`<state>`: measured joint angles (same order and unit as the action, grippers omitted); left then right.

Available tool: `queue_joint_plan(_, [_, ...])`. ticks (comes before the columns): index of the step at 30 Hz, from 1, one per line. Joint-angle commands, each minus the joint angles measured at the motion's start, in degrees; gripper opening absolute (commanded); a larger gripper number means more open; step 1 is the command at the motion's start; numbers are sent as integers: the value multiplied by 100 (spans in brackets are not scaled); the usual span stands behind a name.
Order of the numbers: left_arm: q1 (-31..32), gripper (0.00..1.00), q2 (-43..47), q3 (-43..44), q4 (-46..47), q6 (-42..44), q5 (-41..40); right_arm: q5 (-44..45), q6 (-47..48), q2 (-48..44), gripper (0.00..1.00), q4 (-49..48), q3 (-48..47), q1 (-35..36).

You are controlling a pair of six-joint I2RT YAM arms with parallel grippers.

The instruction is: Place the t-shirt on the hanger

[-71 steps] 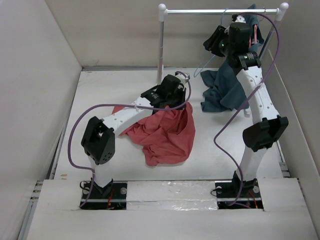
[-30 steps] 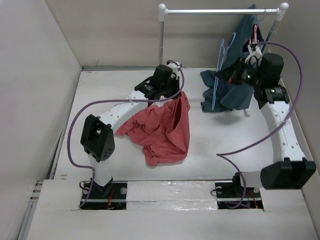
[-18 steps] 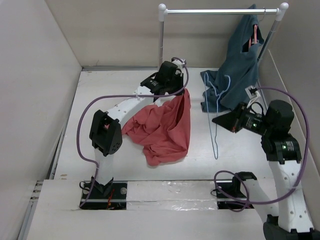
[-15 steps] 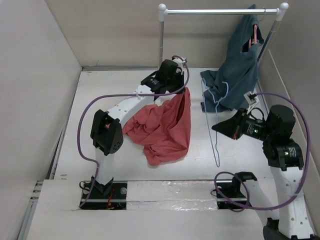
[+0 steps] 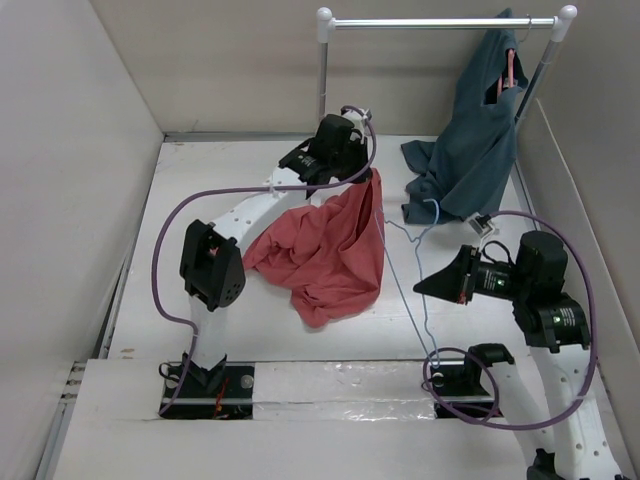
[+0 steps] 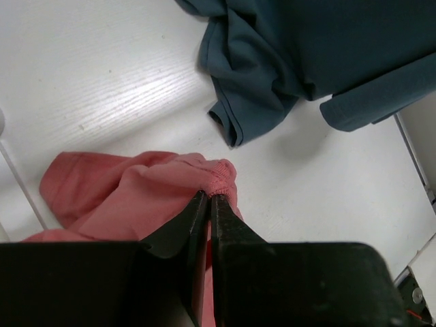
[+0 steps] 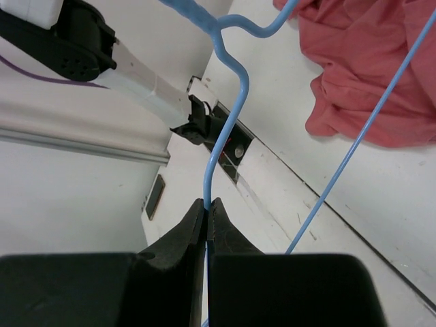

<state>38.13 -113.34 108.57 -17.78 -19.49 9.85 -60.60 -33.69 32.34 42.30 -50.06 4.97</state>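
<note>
A dark teal garment (image 5: 478, 120) is hanging from a pink hanger (image 5: 509, 70) at the right end of a metal rail (image 5: 440, 21), which is standing on white posts (image 5: 322, 80) at the far side. The garment's lower part is lying crumpled on the white table (image 5: 200, 190), far right

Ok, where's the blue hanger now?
The hanger is pinched in the right hand, right of centre in the top view, just beside the red t-shirt and nearer than the teal garment.
</note>
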Motion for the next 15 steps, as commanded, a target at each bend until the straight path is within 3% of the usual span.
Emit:
queue_joint_plan(1, [-34,0,646,-248,293,-161,166,-103,-471,18,0,-1013,137,83])
queue_joint_plan(8, [-34,0,1103,-785,425,-328,272,583,-946,492,0,-2462,585,706])
queue_joint_plan(15, [-34,0,1349,-908,267,-310,255,1524,-587,1099,0,-2710,410,1287])
